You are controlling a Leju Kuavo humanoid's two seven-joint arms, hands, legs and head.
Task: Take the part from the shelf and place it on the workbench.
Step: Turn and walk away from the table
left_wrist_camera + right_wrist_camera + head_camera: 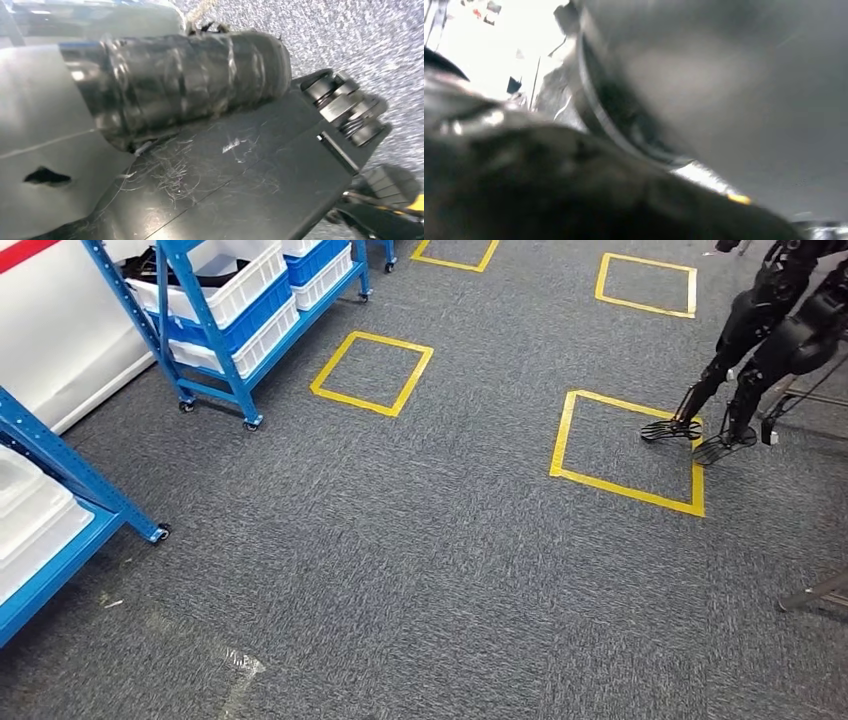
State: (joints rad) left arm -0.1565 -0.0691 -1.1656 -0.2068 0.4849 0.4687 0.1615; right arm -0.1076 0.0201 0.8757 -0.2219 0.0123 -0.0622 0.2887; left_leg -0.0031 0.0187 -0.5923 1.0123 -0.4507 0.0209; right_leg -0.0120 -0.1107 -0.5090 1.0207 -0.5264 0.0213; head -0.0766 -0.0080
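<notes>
Close in, the left wrist view catches the left hand [175, 85]: a thick digit wrapped in dark, shiny tape juts out from the grey cover, lying across a scratched black flat surface. Grey carpet shows beyond it. Whether that hand is spread, curled or holding anything, I cannot tell. Over on the right wrist view the right hand [549, 195] is a dark blur under a big grey blurred shape, and again I cannot tell how its fingers lie.

Now the head view, looking down and forward across the grey carpet [420, 570]. Nearest, at the left edge, sits a blue shelf [60, 490] carrying white bins [30, 520], with one caster [160, 532] resting on the floor. Further out, a yellow tape square [330, 362] is marked on the carpet, and off to its right there is a second, larger square [562, 433].

Behind the first square stands a farther blue shelf [222, 350] on wheels, stacked with white and blue bins. The upper white bin [240, 285] has dark items [170, 265] in it; whether the part is among them I cannot tell, and I cannot make out the part elsewhere.

Out to the right, a black humanoid robot [770, 330] stands with its feet [672, 430] at the far corner of the larger square. Beyond it, another yellow square [645, 307] lies at the back.
</notes>
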